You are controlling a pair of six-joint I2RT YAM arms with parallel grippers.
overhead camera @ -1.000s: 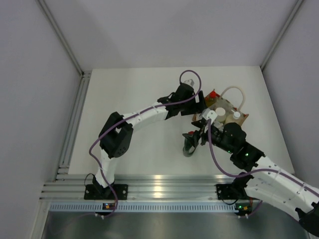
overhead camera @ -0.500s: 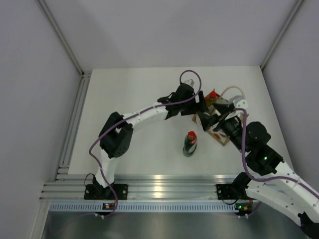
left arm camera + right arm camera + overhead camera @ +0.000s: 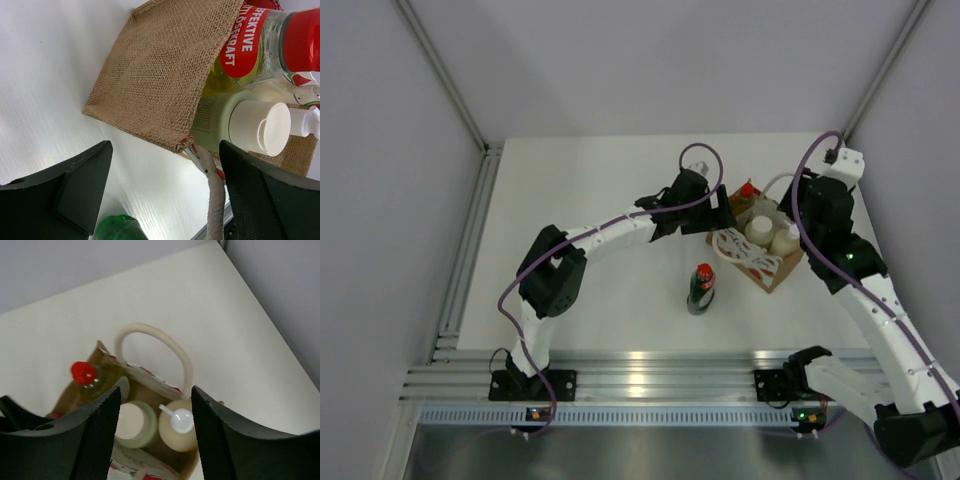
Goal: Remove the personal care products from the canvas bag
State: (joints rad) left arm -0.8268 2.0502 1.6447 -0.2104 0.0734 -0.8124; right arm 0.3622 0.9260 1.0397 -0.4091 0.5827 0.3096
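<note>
left arm (image 3: 610,232) and right arm (image 3: 885,320) were white, black-jointed | cables (image 3: 501,300) were purple | left gripper (image 3: 165,147) was black, mesh-textured

the canvas bag (image 3: 165,75) is coarse, rough woven cloth; the yellow bottle (image 3: 260,50) is glossy clear plastic; the desk (image 3: 45,65) smooth matt white.

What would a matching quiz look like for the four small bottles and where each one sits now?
Things: 1 dark green bottle with red cap; 2 yellow bottle with red cap; 3 pale cylinder with flat white lid; 4 cream bottle with white pump top.
Places: A in the tan canvas bag, rightmost in the top view; B upright on the white table, outside the bag; C in the bag, far corner; D in the bag, middle of the three.
Pairs: 1-B, 2-C, 3-D, 4-A.
</note>
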